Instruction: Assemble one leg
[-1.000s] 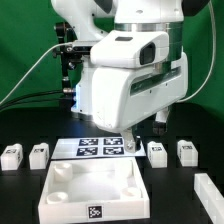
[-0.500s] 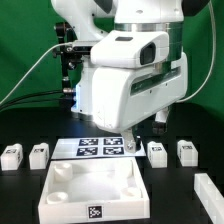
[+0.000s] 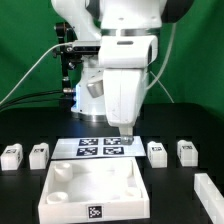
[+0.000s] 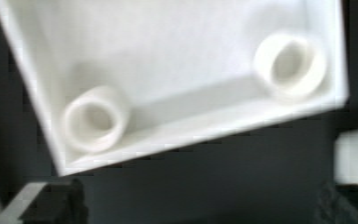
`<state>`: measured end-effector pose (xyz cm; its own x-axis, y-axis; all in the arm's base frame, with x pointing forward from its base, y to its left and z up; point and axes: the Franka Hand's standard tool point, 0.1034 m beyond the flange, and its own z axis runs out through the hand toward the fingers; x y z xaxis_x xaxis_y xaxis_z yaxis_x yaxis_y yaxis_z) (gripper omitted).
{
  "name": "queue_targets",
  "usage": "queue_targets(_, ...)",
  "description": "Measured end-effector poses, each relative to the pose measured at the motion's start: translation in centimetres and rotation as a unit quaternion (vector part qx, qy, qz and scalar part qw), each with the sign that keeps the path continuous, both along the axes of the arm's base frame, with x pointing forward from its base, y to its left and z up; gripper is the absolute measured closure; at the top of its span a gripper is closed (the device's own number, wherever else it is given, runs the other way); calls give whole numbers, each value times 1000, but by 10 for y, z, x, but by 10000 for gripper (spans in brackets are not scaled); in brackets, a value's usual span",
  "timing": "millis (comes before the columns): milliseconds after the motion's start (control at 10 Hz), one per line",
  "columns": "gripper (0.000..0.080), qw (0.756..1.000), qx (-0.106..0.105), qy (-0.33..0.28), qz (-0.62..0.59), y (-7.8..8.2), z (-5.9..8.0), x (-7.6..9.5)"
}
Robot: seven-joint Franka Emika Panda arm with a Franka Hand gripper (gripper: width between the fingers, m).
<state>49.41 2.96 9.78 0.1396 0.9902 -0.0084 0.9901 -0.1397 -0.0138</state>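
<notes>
Nearest the onlooker, the white tray (image 3: 60, 208) lies flat on the tabletop (image 3: 18, 190), in front of and below the end effector (image 3: 128, 136). The wrist view looks down into it. One socket (image 4: 96, 115) and a second socket (image 4: 291, 62) both stand bare, with no peg seated in either.

Finding: nothing is fitted. I judge the task to be at its start, with picking up, carrying and seating all left to do.

A spare peg (image 3: 205, 190) lies beside the tray, nearer the onlooker than the end effector and off to the exterior view's right.

Behind the tray runs a row of parts:
- The leg (image 3: 157, 152) rests on the tabletop just beside the end effector, on the exterior view's right, apart from it and untouched.
- A further peg (image 3: 187, 151) sits beyond it on the same side.
- The marker board (image 3: 100, 147) lies under the end effector and stretches to the exterior view's left.
- An inner left peg (image 3: 38, 153) and an outer left peg (image 3: 12, 154) lie well apart from the end effector.

The end effector hangs tip-down over the marker board's edge. The white housing hides the fingers in the exterior view, but the wrist view, though blurred, shows them spread apart. Nothing is seen held.

Farthest back rises the arm (image 3: 120, 60).
</notes>
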Motion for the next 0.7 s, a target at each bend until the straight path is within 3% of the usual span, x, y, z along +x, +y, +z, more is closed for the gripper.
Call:
queue_targets(200,150,995,4,13,103,-27,-18,-28)
queue_targets(400,150,994,10,12,112,-43,-41,-47)
queue_targets(500,150,995,13,13,102,-52,-55,-54)
queue_targets(700,150,996,18,22,89,-62,-70,-55)
